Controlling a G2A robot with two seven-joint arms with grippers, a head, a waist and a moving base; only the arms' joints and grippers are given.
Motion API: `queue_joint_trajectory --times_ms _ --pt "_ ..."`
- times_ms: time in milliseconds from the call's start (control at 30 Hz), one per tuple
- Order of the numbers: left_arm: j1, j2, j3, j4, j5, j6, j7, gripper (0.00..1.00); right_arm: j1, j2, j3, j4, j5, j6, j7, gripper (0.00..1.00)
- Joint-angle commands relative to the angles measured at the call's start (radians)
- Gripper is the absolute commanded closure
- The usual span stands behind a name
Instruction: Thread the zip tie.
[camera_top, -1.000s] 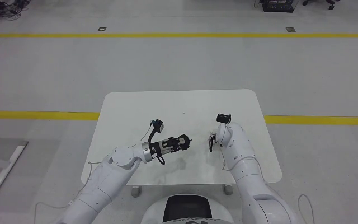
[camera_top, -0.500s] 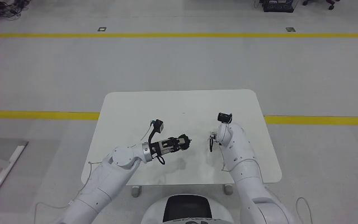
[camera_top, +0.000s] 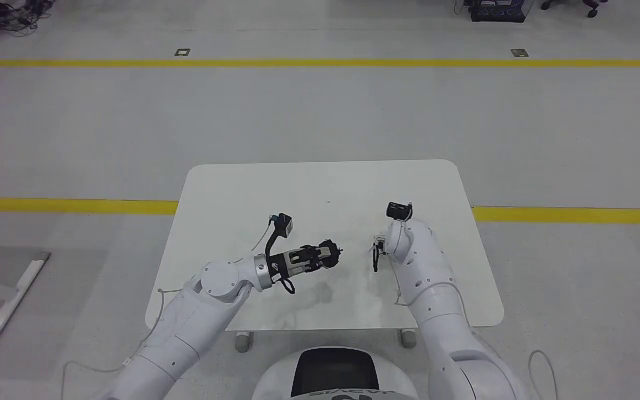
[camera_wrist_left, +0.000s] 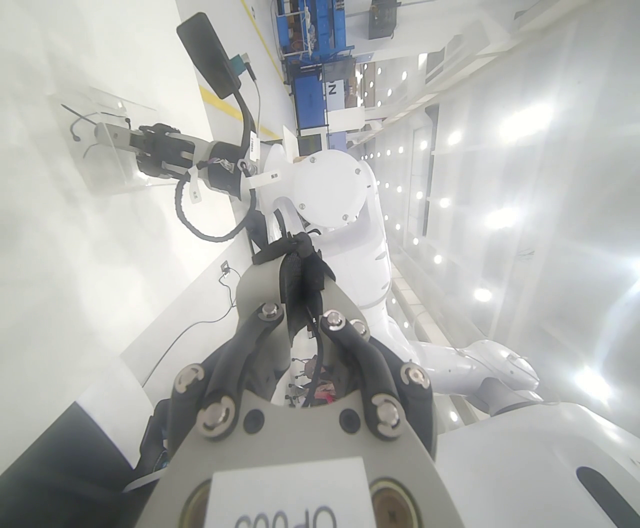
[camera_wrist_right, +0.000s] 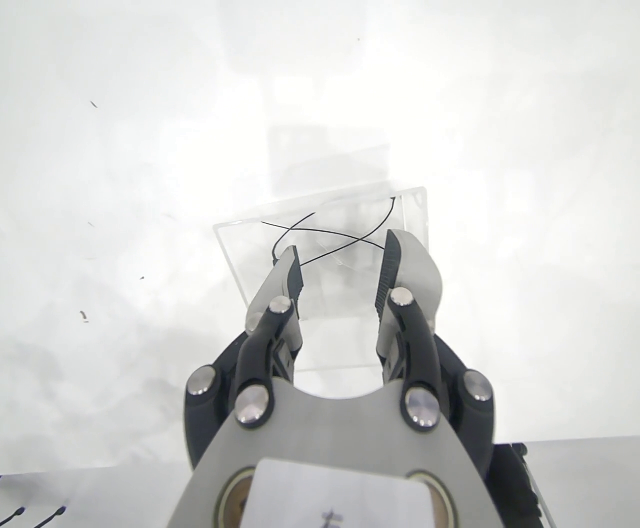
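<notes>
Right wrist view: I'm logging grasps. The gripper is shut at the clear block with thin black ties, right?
No. The right gripper is open, not shut, at the clear block with thin black ties; the right wrist view shows it.

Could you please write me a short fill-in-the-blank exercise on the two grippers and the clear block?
1. The right gripper has its jaws ___, one on each side of the clear block.
2. At that block, two thin black zip ties ___ each other.
3. The left gripper is ___ on a black piece.
Missing words: open; cross; shut.
</notes>
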Motion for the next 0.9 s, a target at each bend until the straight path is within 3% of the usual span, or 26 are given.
queue_joint_trajectory --times_ms 0,500,667,867 --pt "0.000 0.000 0.000 0.000 0.000 0.000 0.000 1.00 0.005 0.000 0.000 0.008 0.000 0.000 -0.003 0.71" --pt "0.000 0.000 0.000 0.000 0.000 0.000 0.000 1.00 0.047 0.003 -0.011 0.087 0.000 0.000 -0.027 0.77" --pt "0.000 0.000 0.000 0.000 0.000 0.000 0.000 1.00 0.054 0.004 -0.007 0.103 0.000 0.000 -0.033 0.99" --pt "0.000 0.000 0.000 0.000 0.000 0.000 0.000 1.00 0.046 0.005 -0.002 0.092 0.000 0.000 -0.038 1.00"
